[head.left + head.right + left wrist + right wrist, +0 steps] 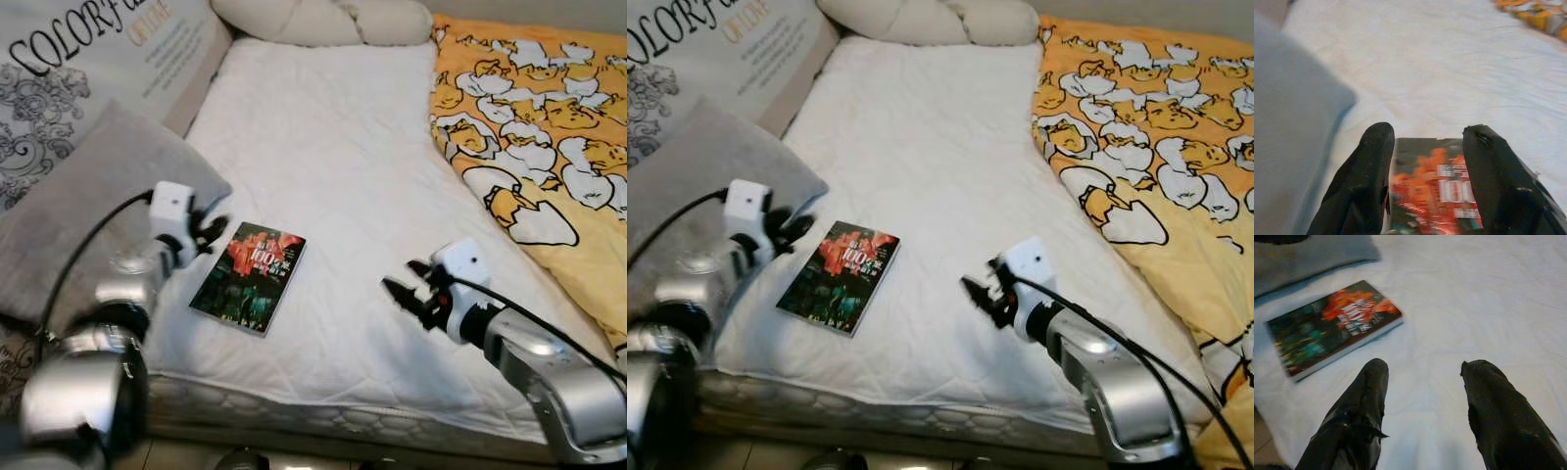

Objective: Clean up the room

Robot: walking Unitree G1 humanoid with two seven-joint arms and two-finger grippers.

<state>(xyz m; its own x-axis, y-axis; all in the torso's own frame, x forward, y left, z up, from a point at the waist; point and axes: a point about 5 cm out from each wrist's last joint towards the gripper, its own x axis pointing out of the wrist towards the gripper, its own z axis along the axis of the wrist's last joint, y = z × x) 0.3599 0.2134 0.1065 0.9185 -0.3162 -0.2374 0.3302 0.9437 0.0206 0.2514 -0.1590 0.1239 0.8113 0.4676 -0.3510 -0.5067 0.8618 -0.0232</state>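
I am looking down on a bed (323, 176) covered with a white quilted sheet. A book (249, 276) with a dark cover and red-orange artwork lies flat on the sheet near the bed's front edge, on the robot's left side, cover up.

Left pincer (211, 235): it sits just beside the book's upper left corner, well above the sheet. In the left wrist view its two black fingers (1364, 186) stand apart with the book's top edge between them; they hold nothing, and they do not touch the cover.

Right pincer (407, 294): it hangs over bare sheet, well to the right of the book and pointing toward it. In the right wrist view its fingers (1359, 416) are spread wide and empty, with the book (1327, 328) ahead of them and apart from them.

Surroundings: a grey pillow (93, 211) lies at the bed's left edge, just beside the left pincer. Behind it stands a cushion with printed lettering (93, 69). A cream knotted cushion (323, 20) rests at the head of the bed. A yellow blanket with a white-and-yellow cartoon print (549, 147) covers the bed's right side.
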